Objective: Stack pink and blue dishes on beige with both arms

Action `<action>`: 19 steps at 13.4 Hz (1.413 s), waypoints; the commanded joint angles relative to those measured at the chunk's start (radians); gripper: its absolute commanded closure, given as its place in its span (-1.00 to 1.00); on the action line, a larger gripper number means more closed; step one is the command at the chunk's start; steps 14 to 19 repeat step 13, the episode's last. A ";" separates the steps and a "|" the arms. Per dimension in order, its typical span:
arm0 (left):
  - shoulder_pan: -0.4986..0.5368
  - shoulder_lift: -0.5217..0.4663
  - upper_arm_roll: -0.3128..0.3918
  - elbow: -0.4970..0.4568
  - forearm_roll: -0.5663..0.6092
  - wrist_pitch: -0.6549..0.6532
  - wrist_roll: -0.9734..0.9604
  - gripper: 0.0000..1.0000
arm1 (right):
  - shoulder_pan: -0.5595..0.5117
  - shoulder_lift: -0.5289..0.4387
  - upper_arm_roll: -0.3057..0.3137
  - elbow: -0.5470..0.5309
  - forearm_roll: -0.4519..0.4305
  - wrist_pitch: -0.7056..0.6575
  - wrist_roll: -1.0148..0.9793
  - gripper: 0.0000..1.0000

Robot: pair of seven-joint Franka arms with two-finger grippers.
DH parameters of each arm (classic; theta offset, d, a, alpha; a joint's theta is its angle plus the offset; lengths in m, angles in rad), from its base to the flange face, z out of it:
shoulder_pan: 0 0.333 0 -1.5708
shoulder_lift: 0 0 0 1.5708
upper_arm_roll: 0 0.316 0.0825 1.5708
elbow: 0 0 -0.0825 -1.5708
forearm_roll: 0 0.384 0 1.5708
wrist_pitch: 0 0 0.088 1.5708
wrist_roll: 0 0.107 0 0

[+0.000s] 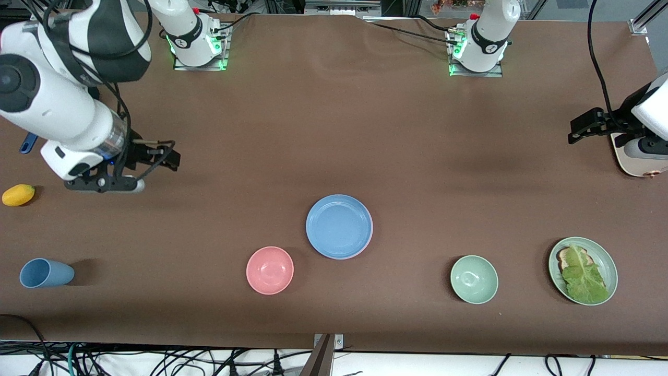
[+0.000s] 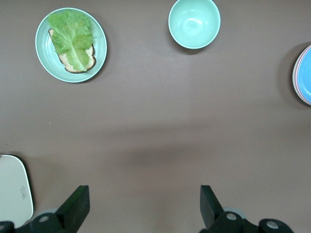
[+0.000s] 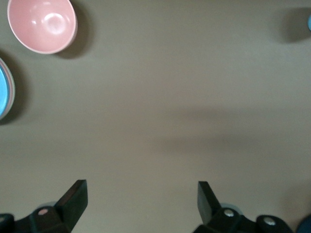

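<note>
Matte blue plate (image 1: 339, 226) atop a pink-edged stack: light, stiff, slick; rim grip; left gripper (image 2: 144, 206), right gripper (image 3: 142, 204) well apart from it, jaws wide, empty

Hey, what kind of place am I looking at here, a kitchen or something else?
Most likely a robotics lab, not a kitchen. Two white robot arms are bolted by lit bases to a brown table, loose cables hang off its edge, and plastic dishes like the blue plate and pink bowl sit out as props.
</note>
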 commanded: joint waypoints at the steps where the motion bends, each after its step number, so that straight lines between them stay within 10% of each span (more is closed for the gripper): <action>1: -0.001 0.002 0.000 0.009 0.024 0.004 0.018 -1.00 | -0.001 -0.115 -0.022 -0.085 0.012 -0.040 -0.014 -1.00; 19: -0.001 0.002 0.000 0.006 0.024 0.003 0.018 -1.00 | -0.018 -0.146 -0.110 -0.030 0.031 -0.122 -0.163 -1.00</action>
